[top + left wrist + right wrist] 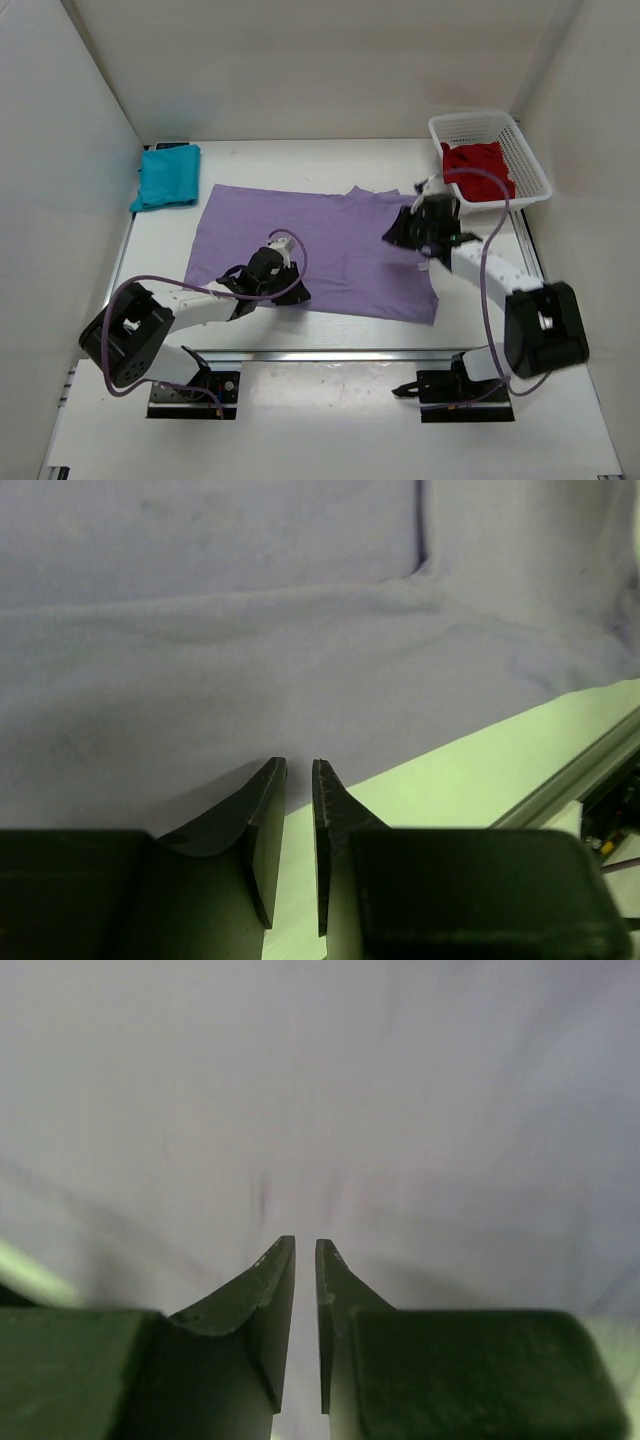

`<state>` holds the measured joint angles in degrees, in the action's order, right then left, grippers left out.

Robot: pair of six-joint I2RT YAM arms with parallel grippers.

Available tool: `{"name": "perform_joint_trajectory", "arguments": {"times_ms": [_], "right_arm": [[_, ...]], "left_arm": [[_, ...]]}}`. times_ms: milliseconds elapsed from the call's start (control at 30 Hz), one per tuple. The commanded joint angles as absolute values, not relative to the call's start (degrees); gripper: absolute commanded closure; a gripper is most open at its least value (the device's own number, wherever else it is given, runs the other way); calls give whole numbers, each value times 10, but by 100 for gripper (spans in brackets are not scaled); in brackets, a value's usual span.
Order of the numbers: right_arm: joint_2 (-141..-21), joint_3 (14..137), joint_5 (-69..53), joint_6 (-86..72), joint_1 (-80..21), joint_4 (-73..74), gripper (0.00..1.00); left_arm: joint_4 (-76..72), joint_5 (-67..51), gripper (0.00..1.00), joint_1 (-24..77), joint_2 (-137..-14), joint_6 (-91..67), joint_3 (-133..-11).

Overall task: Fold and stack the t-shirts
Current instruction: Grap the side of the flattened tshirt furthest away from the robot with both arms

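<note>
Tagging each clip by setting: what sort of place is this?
Most likely a robot lab test cell, not a home. A white table is boxed in by plain white panels, robot arms are bolted at its near edge, and a purple shirt lies spread like staged laundry.

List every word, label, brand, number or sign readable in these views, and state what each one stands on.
None: no readable text in any view.
The purple t-shirt, teal t-shirt, red t-shirt and white mesh basket show no print.
The left arm and right arm show no legible marking.
</note>
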<state>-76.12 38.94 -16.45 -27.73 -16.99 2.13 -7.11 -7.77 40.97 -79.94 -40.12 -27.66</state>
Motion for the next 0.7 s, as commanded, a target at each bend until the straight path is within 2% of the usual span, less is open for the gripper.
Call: {"name": "perform_joint_trajectory", "arguments": {"times_ms": [0,100,267,367,500,600,667], "right_arm": [[-872,541,-142,-216,-109,13,87],[-989,670,-93,-177,-72,43,86],[-1142,850,-48,-141,-58,95,65],[-1212,932,-26,-120,-60,146,59],[-1238,956,0,-94,-75,177,54],[-1234,946,-3,-90,-81,181,47],[-1233,943,-19,-90,-79,199,49]], "left_arm": [[-69,-94,72,401,-772,-389,-304],[-90,-103,73,412,-771,-395,-292],[-105,-120,72,415,-779,-398,-288],[-104,-124,72,410,-780,-398,-291],[-112,-127,72,406,-789,-403,-289],[-113,-125,72,405,-792,-403,-290],[-112,-127,72,405,-794,-403,-293]]}}
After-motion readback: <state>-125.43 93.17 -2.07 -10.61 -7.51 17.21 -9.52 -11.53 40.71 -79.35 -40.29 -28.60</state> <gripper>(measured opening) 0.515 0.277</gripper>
